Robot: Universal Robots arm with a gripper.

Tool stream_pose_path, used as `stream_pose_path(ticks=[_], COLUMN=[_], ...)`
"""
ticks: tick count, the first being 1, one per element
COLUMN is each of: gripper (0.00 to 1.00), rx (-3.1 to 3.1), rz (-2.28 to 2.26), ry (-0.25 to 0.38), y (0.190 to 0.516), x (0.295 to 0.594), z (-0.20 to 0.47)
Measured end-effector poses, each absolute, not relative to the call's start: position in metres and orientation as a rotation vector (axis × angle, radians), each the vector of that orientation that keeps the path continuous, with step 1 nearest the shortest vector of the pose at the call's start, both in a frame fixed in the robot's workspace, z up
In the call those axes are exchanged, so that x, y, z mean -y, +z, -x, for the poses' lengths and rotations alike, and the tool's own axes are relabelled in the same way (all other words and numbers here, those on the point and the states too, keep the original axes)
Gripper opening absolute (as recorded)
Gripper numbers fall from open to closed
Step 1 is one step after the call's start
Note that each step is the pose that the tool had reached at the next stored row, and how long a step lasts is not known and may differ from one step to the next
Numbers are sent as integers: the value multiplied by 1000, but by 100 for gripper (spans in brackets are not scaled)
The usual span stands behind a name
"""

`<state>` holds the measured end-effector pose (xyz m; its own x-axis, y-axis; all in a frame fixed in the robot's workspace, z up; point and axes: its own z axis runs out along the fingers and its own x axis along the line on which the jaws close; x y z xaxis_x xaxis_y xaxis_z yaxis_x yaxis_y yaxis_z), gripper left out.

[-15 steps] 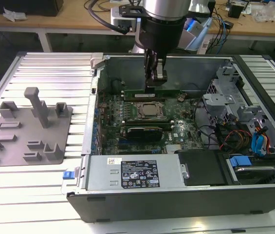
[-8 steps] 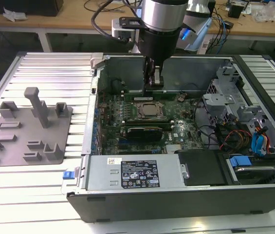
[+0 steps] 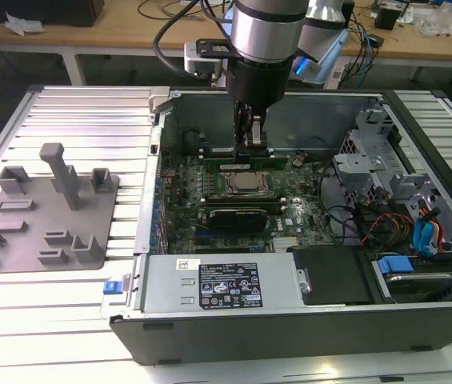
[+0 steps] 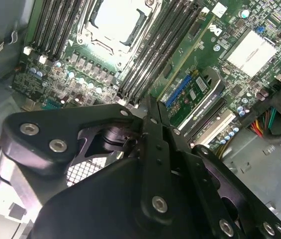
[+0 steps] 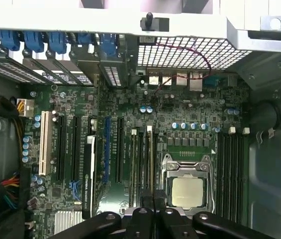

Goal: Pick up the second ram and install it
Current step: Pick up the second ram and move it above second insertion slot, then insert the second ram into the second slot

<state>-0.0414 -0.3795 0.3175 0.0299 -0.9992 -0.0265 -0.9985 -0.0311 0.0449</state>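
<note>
Over the motherboard (image 3: 294, 212): the gripper (image 3: 253, 146) hangs straight down from the arm (image 3: 267, 32) inside the open computer case (image 3: 290, 328), its tips at the memory slots just beside the processor socket (image 3: 246, 186).
Fingers (image 5: 147, 201): clenched flat against each other in both wrist views, with the thin second ram grasped between them.
Second ram (image 3: 227, 162): a green stick held on edge in the fingertips, above the board.
Graphics card (image 3: 238, 216): a black card across the board on the socket's near side, apart from the gripper.
Fixture tray (image 3: 46, 212): grey, with upright holders, on the slatted table (image 3: 82, 112) toward the exterior view's left, well apart from the case.
Power supply (image 3: 218, 284): a grey labelled box along the case's near wall.
Cables (image 3: 386, 224): red and orange strands toward the exterior view's right, inside the case.
</note>
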Motion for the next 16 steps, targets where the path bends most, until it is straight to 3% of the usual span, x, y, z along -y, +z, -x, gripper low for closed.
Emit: stream_pose_path(ticks=[16], gripper=[9], rx=[2177], rz=[-2245], ry=[-79], y=[313], x=[379], z=[41])
